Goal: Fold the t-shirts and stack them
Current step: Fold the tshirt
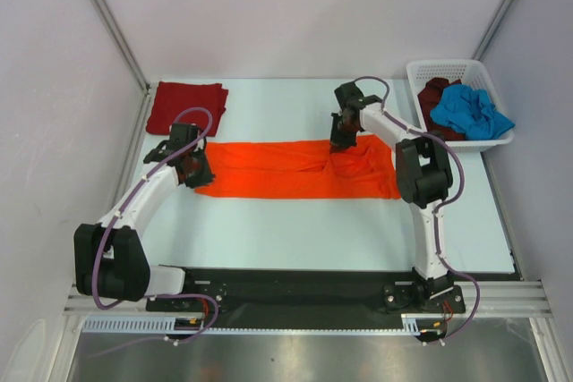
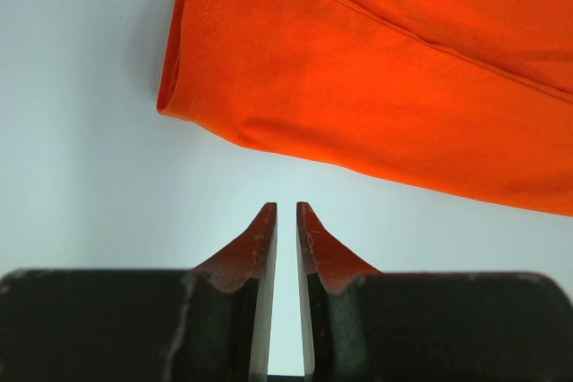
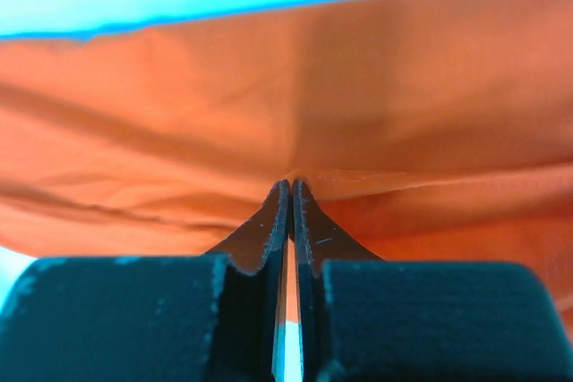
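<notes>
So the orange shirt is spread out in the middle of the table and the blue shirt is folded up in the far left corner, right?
Not quite. The folded shirt in the far left corner is the dark red shirt, as the top external view shows. The blue shirt lies crumpled in the white basket on the right. The orange shirt is indeed spread across the middle.

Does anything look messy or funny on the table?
Yes. The orange t-shirt is rumpled in its right part, where the right gripper pinches a fold. The blue t-shirt lies crumpled in the white basket.

Bare table (image 1: 295, 230) before orange shirt (image 1: 269, 181)
</notes>
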Tool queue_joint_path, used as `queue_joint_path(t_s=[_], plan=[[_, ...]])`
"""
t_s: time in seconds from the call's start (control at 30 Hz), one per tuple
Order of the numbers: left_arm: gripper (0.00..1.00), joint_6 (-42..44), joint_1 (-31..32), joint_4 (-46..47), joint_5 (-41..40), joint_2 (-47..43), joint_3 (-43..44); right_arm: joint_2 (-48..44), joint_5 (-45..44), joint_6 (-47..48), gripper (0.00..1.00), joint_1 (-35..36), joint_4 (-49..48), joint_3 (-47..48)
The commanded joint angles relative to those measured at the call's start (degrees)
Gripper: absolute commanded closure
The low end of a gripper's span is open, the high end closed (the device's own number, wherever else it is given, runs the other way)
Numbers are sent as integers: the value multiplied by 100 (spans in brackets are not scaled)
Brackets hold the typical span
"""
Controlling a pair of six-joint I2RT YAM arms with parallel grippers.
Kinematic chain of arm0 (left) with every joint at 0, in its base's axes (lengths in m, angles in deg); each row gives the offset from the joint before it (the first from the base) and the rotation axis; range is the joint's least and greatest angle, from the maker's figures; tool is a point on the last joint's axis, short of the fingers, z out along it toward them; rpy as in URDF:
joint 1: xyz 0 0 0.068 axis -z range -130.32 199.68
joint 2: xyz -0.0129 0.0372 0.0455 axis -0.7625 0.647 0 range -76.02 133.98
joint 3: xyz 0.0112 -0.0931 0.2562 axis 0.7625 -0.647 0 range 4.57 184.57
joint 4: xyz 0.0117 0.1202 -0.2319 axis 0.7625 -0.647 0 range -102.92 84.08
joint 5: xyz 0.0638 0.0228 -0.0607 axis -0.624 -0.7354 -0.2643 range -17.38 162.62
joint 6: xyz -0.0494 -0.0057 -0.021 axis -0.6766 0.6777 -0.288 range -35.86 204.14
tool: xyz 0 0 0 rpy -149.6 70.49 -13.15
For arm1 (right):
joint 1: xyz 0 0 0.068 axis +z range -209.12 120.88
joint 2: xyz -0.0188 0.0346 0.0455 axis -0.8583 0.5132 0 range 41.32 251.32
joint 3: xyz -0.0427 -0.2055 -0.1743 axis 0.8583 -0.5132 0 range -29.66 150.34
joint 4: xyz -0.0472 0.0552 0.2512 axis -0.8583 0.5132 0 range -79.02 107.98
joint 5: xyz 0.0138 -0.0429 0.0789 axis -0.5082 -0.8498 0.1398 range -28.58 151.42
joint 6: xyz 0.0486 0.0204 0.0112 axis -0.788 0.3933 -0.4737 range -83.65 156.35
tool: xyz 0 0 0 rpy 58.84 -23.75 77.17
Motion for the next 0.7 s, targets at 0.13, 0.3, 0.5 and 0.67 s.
queue_joint_path(t_s=[0.13, 0.3, 0.5, 0.67], plan=[[82, 85, 58, 27, 79, -70, 105, 366, -329, 378, 94, 67, 248, 611], [82, 85, 58, 18, 61, -158, 52, 375, -216, 545, 95, 94, 257, 752], [83, 94, 66, -8, 35, -246, 61, 515, -127, 721, 97, 313, 336, 1164], [83, 85, 66, -34, 70, -246, 61, 779, -371, 704, 45, 287, 730, 1648]])
